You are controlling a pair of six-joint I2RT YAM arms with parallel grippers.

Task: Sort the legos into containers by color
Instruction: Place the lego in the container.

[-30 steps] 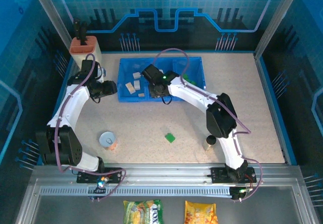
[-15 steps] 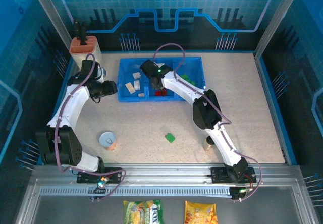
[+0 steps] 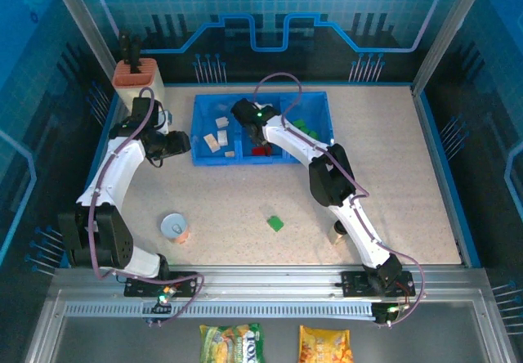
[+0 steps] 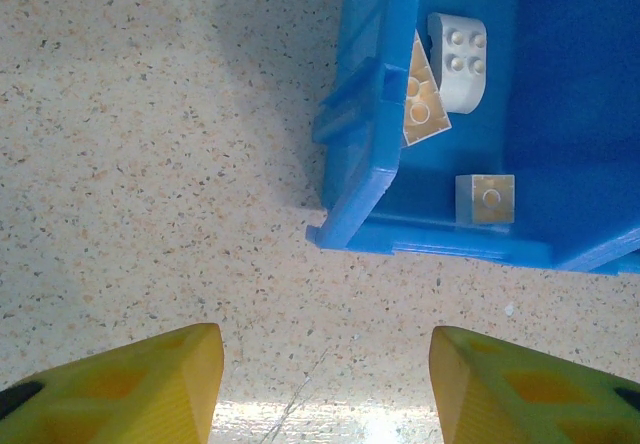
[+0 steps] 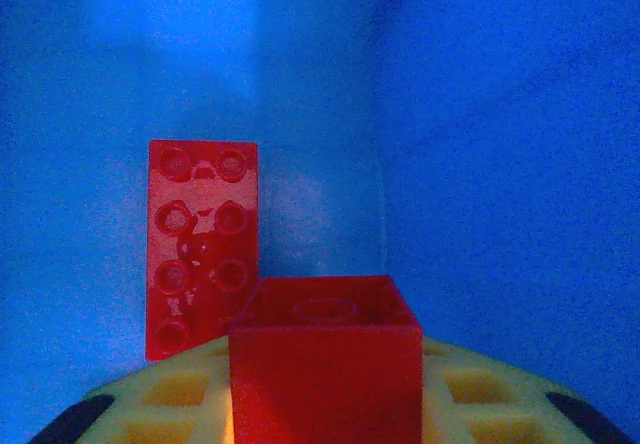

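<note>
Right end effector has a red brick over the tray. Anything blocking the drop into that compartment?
Nothing visible. The right end effector holds the red brick inside a compartment of the blue tray. Bare floor lies ahead, and a long red brick lies flat beyond it, to the left.

Top camera fixed high at the near side, looking down across the whole tabletop (image 3: 409, 175), left wrist camera close above the near left corner of the blue tray (image 4: 360, 164), right wrist camera very close inside its middle compartment (image 5: 450, 114), both spots shared with the top view.
</note>
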